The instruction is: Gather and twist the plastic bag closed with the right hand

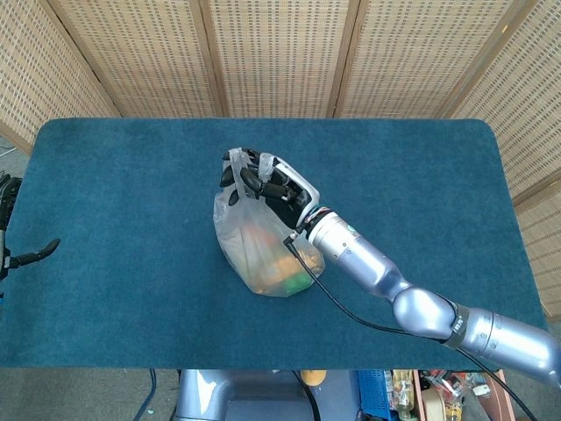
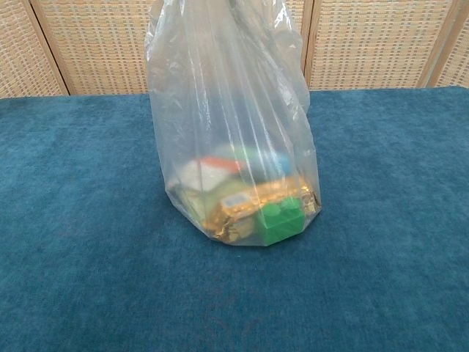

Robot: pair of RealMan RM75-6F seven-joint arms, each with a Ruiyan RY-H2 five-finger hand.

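Note:
A clear plastic bag [image 1: 254, 241] stands upright at the middle of the blue table [image 1: 123, 202]. Inside it lie a green brick [image 2: 281, 220], a gold-wrapped packet [image 2: 249, 205] and a white and red item. My right hand [image 1: 273, 186] grips the gathered top of the bag from the right, fingers curled around the bunched plastic. In the chest view the bag [image 2: 227, 110] fills the middle and its top runs out of frame, so the hand is hidden there. My left hand [image 1: 10, 230] shows only partly at the far left edge, fingers apart, holding nothing.
Woven screen panels [image 1: 280, 53] stand behind the table. The right forearm [image 1: 377, 276] crosses the table from the lower right, with a black cable [image 1: 337, 307] hanging beside it.

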